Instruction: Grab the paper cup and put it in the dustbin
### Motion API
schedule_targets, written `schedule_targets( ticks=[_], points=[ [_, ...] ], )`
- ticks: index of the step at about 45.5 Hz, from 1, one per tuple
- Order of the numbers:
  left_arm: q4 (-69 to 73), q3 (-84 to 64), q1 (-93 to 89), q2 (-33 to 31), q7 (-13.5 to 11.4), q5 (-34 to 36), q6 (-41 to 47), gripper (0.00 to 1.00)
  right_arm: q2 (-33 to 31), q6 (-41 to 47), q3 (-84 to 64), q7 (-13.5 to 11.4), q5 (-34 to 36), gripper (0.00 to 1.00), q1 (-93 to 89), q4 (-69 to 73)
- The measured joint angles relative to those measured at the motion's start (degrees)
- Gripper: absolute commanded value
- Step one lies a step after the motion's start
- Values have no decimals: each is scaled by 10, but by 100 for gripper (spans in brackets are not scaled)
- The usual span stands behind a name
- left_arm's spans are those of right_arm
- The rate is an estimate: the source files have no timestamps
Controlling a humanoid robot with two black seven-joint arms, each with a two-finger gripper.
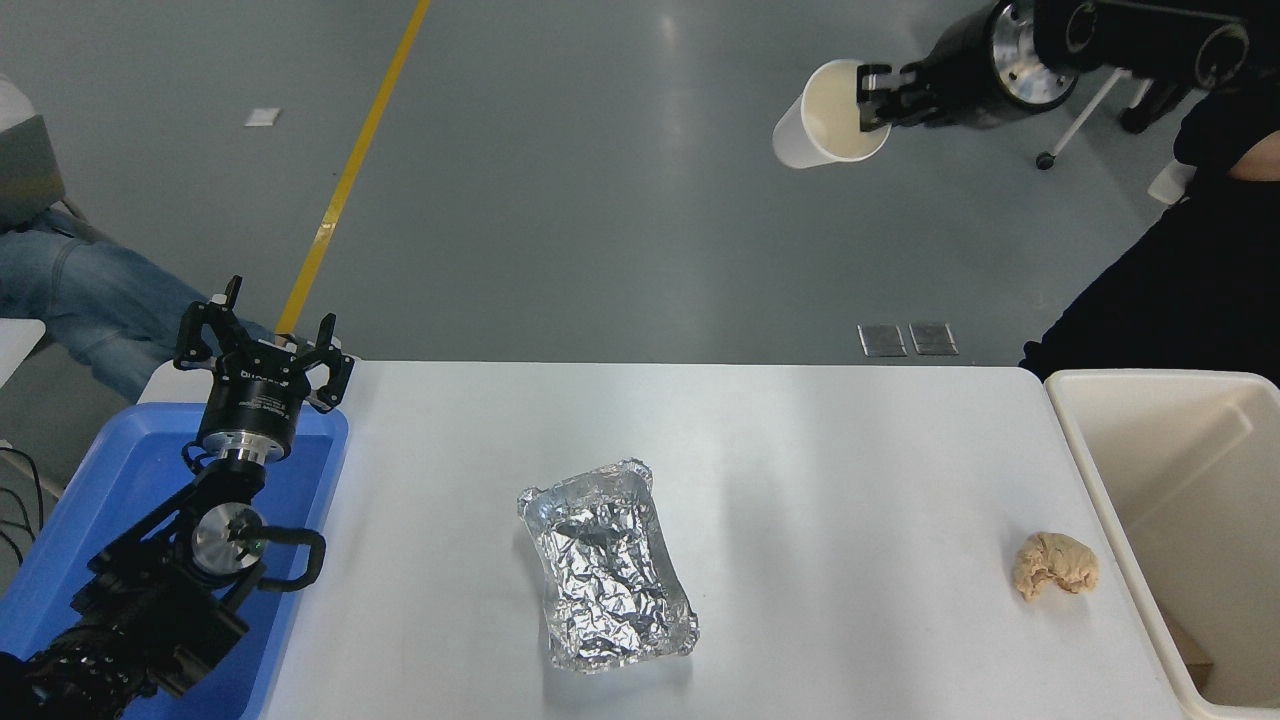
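Grey floor with a yellow line beyond a white counter (800, 480). Right tool (872, 98) high at upper right, well above the counter, clamped on the rim of the paper cup (826, 116); one finger inside the mouth, cup tilted, cream inside facing the camera. Cup in the air, well apart from the dustbin (1120, 480), which stands at the counter's right edge. Left tool (262, 345) parked at lower left over the blue tray (100, 490), fingers spread apart, holding nothing. On the counter: crumpled foil tray (605, 565) near the middle; a pale lumpy scrap (1055, 563) near the dustbin's wall. A person's jeans-clad leg (70, 300) at far left.
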Motion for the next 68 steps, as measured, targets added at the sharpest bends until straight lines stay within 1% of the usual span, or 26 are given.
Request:
schedule_targets(
  ticks=[5, 7, 17, 27, 43, 59, 62, 66, 67, 68],
  points=[
    [0, 0, 0, 0, 0, 0, 0, 99, -22, -4, -29, -7, 35, 0, -36, -59],
    [0, 0, 0, 0, 0, 0, 0, 99, -38, -10, -41, -14, 51, 0, -62, -93],
    [1, 0, 0, 1, 0, 0, 0, 99, -93, -52, -54, -36, 83, 0, -161, -175],
    [0, 0, 0, 0, 0, 0, 0, 99, -146, -107, 0, -49, 123, 0, -329, -261],
    [0, 0, 0, 0, 0, 0, 0, 99, -174, -155, 142, -54, 142, 0, -563, -339],
    [0, 0, 0, 0, 0, 0, 0, 99, -173, -179, 267, -55, 146, 0, -727, -356],
    [0, 0, 0, 0, 0, 0, 0, 99, -170, -181, 282, -55, 147, 45, -748, -357],
    [0, 0, 0, 0, 0, 0, 0, 99, -165, -183, 301, -55, 148, 96, -771, -357],
    [0, 0, 0, 0, 0, 0, 0, 99, -165, -184, 305, -55, 148, 100, -775, -357],
    [0, 0, 0, 0, 0, 0, 0, 99, -164, -184, 309, -55, 148, 100, -778, -357]
  ],
)
